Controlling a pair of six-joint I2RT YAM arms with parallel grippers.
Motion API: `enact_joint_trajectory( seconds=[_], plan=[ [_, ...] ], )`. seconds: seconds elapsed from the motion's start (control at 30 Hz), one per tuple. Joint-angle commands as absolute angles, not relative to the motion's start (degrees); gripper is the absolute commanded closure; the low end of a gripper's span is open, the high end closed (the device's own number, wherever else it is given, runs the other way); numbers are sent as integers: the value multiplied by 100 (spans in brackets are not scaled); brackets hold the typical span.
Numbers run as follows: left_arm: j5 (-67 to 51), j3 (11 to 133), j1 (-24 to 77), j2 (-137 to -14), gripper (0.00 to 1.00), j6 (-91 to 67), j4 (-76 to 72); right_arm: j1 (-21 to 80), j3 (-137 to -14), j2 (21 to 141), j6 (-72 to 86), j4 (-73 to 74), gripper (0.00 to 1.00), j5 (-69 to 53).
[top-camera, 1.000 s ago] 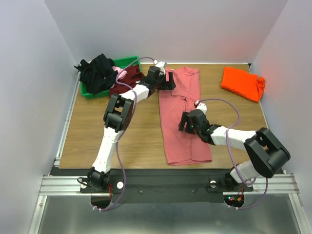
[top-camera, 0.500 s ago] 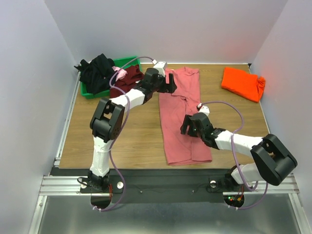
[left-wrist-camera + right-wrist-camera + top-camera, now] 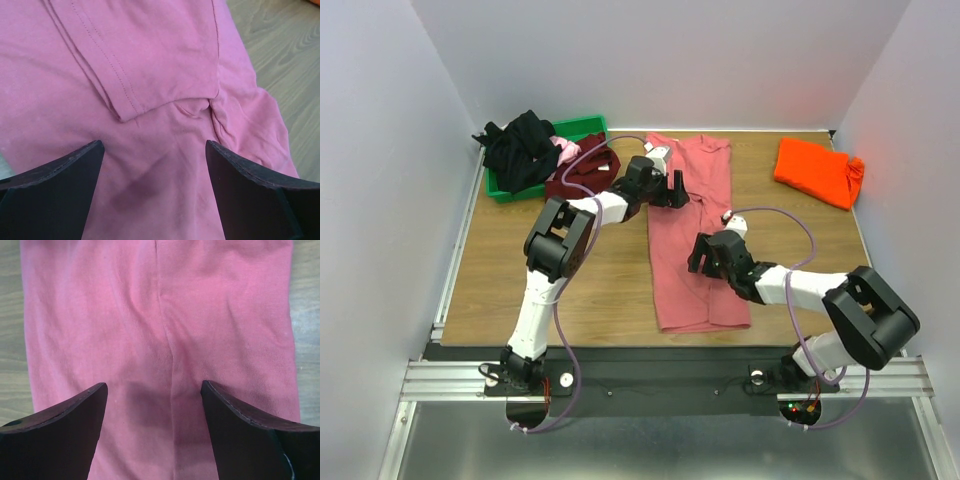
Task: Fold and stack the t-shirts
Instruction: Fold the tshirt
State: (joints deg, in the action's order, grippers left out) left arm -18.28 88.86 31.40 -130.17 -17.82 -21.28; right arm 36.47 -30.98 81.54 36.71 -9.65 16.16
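A salmon-pink t-shirt (image 3: 695, 235) lies folded lengthwise into a long strip down the middle of the table. My left gripper (image 3: 673, 188) is open and empty just over its upper left part; the left wrist view shows the folded sleeve hem (image 3: 120, 95) ahead of the jaws. My right gripper (image 3: 699, 253) is open and empty over the strip's middle, above a lengthwise crease (image 3: 167, 340). A bright orange t-shirt (image 3: 817, 171) lies folded at the back right. A dark maroon t-shirt (image 3: 578, 167), a black one (image 3: 520, 148) and a light pink one (image 3: 563, 150) are heaped at the green bin.
The green plastic bin (image 3: 582, 126) stands at the back left, with shirts spilling over its rim. Bare wood (image 3: 590, 270) lies left of the pink strip and between it and the orange shirt. White walls close the table on three sides.
My left gripper has moved toward me along the pink shirt's left edge, from the top corner to the sleeve area. My right gripper has barely shifted. The strip's lower part now lies slightly more to the left.
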Motion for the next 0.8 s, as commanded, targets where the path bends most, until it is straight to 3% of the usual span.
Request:
enact_joint_trajectory(
  seconds=[0.0, 0.33, 0.67, 0.77],
  plan=[
    [-1846, 9324, 3111, -13306, 5, -1767, -1846, 3683, -3120, 8560, 3753, -967, 18, 1608],
    [-1846, 9361, 3085, -13185, 5, -1688, -1968, 3683, -3279, 8588, 3613, -1081, 18, 1450],
    [-986, 7875, 3524, -11101, 5, -1169, -3138, 3867, -2900, 7375, 3375, -994, 12, 1696],
    [-293, 6737, 3761, -10190, 5, -1308, -3540, 3885, -2682, 6700, 3454, -678, 12, 1827]
  ],
)
